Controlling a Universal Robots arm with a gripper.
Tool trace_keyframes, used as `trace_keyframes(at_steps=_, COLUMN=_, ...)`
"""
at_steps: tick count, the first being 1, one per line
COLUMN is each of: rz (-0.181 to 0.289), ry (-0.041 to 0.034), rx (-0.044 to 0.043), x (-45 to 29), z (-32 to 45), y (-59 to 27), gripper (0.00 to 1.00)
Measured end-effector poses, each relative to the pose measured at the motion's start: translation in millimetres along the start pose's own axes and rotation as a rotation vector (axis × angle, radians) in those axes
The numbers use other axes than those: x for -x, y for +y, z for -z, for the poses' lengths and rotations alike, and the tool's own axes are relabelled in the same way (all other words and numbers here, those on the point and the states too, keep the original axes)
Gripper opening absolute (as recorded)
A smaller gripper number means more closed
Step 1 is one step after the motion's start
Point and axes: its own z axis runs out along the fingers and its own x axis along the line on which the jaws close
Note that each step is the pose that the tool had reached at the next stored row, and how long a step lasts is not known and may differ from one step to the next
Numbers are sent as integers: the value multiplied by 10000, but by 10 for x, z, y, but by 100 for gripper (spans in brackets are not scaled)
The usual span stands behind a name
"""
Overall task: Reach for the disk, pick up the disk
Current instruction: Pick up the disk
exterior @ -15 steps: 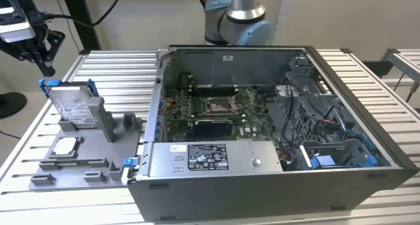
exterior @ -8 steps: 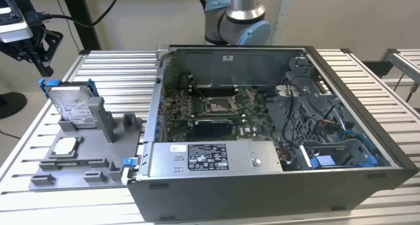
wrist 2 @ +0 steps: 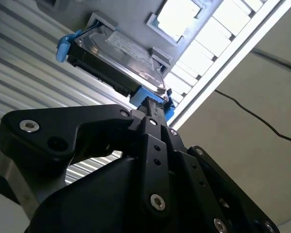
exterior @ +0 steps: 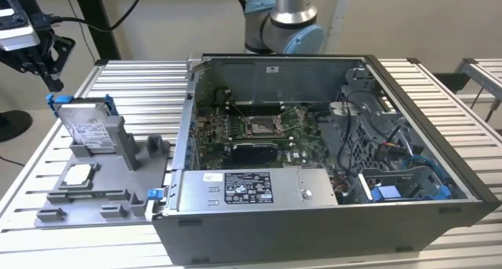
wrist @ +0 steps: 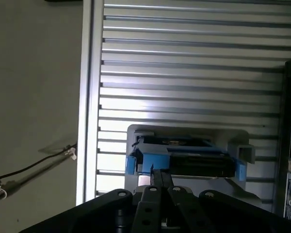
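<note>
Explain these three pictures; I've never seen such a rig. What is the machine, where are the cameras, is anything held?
The machine is a robot arm standing behind a slatted metal table. One camera watches from outside; two ride at its wrist, looking past the black gripper. On the table sit an open computer case and a grey holder, where the disk, a silver hard drive with blue rails, stands on edge. The fingers are shut and hold nothing; the gripper hangs near the disk, apart from it.

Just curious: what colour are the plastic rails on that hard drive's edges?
Blue, clearest on the disk in the second wrist view.
</note>
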Motion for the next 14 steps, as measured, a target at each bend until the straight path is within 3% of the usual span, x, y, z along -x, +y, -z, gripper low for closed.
trace_keyframes(at_steps=14, rz=2499, ry=95, rx=-1, x=-1, z=0, y=0, gripper=0)
